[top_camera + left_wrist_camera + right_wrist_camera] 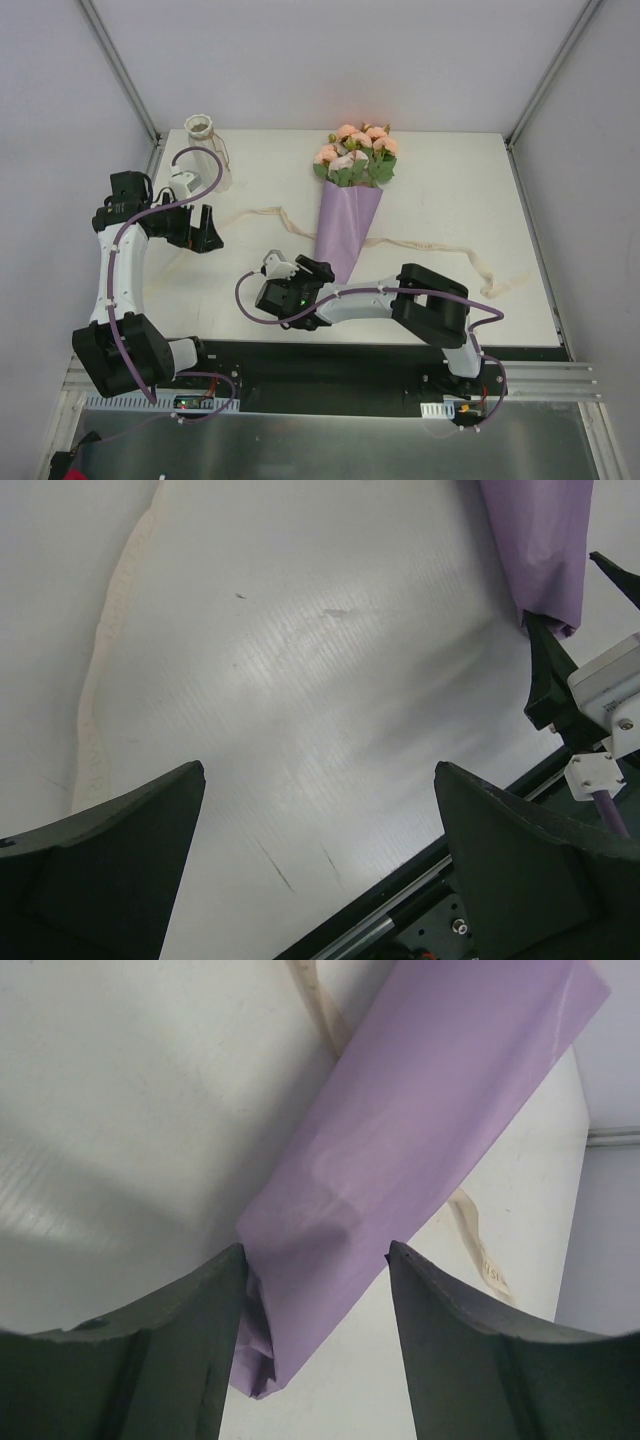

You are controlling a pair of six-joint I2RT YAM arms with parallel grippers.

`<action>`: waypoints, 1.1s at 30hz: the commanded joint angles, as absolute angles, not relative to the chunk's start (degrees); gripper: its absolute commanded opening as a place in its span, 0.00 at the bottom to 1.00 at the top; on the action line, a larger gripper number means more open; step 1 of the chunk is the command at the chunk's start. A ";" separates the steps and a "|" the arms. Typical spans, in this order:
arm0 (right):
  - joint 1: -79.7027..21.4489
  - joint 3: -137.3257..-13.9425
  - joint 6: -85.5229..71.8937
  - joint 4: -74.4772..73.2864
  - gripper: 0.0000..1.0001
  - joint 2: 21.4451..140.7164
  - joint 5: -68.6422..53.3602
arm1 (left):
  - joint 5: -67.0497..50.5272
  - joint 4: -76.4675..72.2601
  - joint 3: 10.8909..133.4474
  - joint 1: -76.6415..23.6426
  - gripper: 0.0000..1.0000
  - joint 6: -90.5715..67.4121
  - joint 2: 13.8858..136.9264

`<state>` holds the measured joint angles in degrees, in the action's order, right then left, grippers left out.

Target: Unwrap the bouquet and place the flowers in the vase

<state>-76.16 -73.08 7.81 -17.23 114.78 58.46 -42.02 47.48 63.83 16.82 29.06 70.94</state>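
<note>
The bouquet (349,205), peach-pink roses (358,150) with green leaves in a cone of lilac paper, lies flat in the middle of the white table (470,190). Its long axis runs far to near: blooms at the far end, narrow tip pointing back toward the arm bases.

That tip is what my next move turns on. It sits right between the fingers of my right gripper (315,1260), which are spread to either side of it. The left finger looks to be just touching the paper's edge and the right one stands a little apart, so nothing is pinched yet. The cone leads away from the fingers, up and to the right in the wrist view.

The cream ribbon (430,245) lies slack across the table on both sides of the cone, not cinched round it that I can see.

My left gripper (200,232) hangs with its fingers wide apart over bare table, left of the cone and clearly farther from it. The whitish ribbed vase (205,150) stands upright in the far left corner, well apart from the bouquet. I judge there is open room on the right to drag the paper.
</note>
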 commanded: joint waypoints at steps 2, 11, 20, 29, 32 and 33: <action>-76.20 -72.34 10.72 -11.87 0.57 112.85 64.86 | -43.59 45.79 63.81 16.52 0.99 28.21 69.52; -77.87 -71.28 11.25 -8.44 0.03 111.28 65.83 | -42.98 45.17 63.72 16.52 0.99 27.51 68.56; -84.19 -64.35 7.14 -2.81 0.01 97.24 77.77 | -42.89 45.17 63.81 16.52 0.99 27.16 66.98; -86.22 -77.42 -84.82 -94.93 0.40 99.91 85.52 | -42.63 45.18 63.46 16.44 0.99 27.60 65.30; -88.93 -74.72 -88.14 -95.01 0.76 97.40 83.32 | -42.89 45.17 63.98 16.52 0.99 27.51 65.57; -89.55 -74.36 -89.02 -95.01 0.83 96.77 82.80 | -42.89 45.09 64.33 16.44 0.99 27.34 65.65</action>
